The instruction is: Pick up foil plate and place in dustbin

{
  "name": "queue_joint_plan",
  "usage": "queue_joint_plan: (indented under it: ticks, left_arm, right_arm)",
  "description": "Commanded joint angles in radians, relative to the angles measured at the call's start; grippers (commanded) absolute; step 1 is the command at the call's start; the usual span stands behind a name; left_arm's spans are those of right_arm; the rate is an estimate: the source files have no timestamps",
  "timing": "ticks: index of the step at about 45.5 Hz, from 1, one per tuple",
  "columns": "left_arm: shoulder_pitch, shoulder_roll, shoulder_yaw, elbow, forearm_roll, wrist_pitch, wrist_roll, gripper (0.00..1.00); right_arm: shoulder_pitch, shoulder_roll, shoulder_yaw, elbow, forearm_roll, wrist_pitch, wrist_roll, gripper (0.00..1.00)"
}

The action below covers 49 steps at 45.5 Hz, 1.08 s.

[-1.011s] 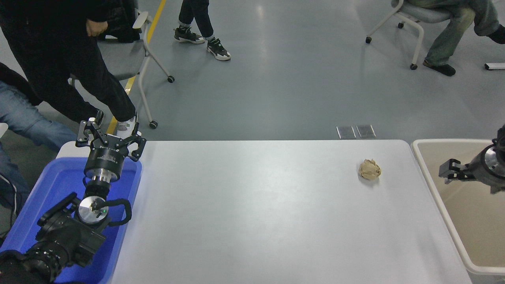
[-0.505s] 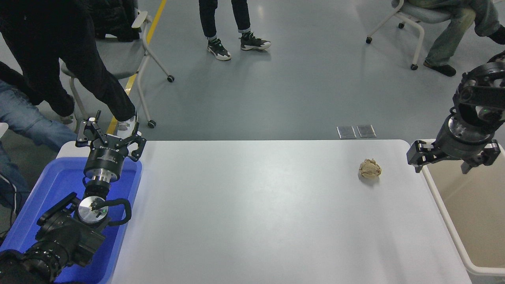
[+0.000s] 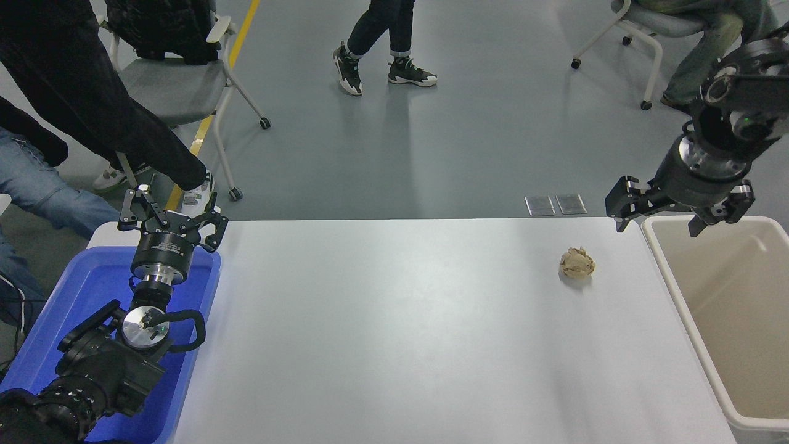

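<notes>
The foil plate does not show anywhere in the head view. The beige dustbin (image 3: 746, 320) stands at the table's right edge, and the part of its inside that shows holds nothing. My right gripper (image 3: 666, 221) hangs open and empty in the air above the dustbin's far left corner and the table's far right corner. My left gripper (image 3: 169, 217) is parked open at the lower left, over the far end of a blue tub.
A crumpled tan paper ball (image 3: 577, 263) lies on the white table (image 3: 394, 333) near the dustbin. The blue tub (image 3: 74, 290) stands at the table's left end. People and wheeled chairs (image 3: 185, 86) are on the floor beyond the far edge.
My right gripper has risen from above the dustbin and moved left and up, to above its far left corner. A person walking beyond the table has moved right. The left arm has not moved.
</notes>
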Motion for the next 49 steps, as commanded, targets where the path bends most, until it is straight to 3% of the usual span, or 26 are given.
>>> queue_joint_plan:
  ticks: [1, 13, 49]
  left_arm:
    - [0.000, 0.000, 0.000, 0.000, 0.000, 0.000, 0.000, 0.99]
    - [0.000, 0.000, 0.000, 0.000, 0.000, 0.000, 0.000, 0.99]
    - [0.000, 0.000, 0.000, 0.000, 0.000, 0.000, 0.000, 0.99]
  right_arm:
    - [0.034, 0.015, -0.005, -0.009, -0.011, 0.001, 0.000, 1.00]
    - [0.036, 0.021, 0.001, 0.006, -0.149, 0.001, 0.003, 1.00]
    - [0.036, 0.020, 0.012, -0.001, -0.137, 0.001, 0.002, 1.00]
